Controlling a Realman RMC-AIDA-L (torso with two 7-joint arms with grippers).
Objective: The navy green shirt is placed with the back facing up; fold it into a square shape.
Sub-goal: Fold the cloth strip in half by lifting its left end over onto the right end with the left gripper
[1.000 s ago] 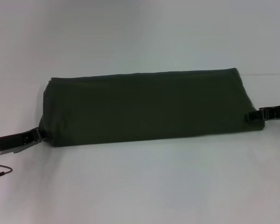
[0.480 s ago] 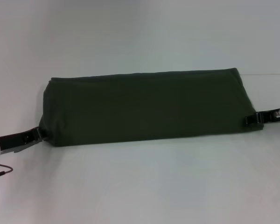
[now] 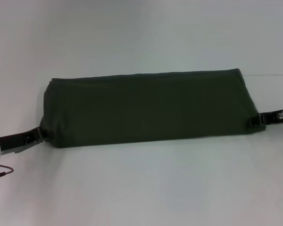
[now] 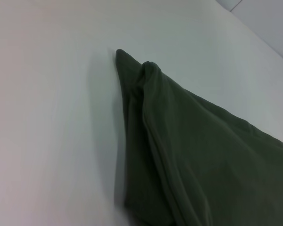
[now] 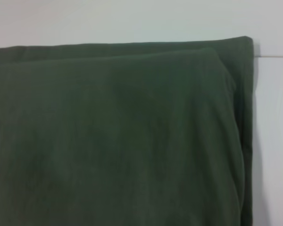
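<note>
Lying as a long folded band across the white bench point(image 3: 146, 188), the navy green shirt point(image 3: 146, 110) has the left gripper point(image 3: 37, 135) at its near left corner and the right gripper point(image 3: 255, 120) at its near right corner, each touching the cloth. Whether the fingers are clenched on the fabric cannot be told, as the tips are hidden at the hem. Bare bench surrounds every edge of the shirt.

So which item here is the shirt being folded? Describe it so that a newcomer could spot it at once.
Start from the white table that fills the head view. Across its middle lies the navy green shirt, a long dark olive band of folded cloth. The left pincer meets its near left corner and the right pincer its right end; it is the only fabric and by far the largest thing there.
</note>
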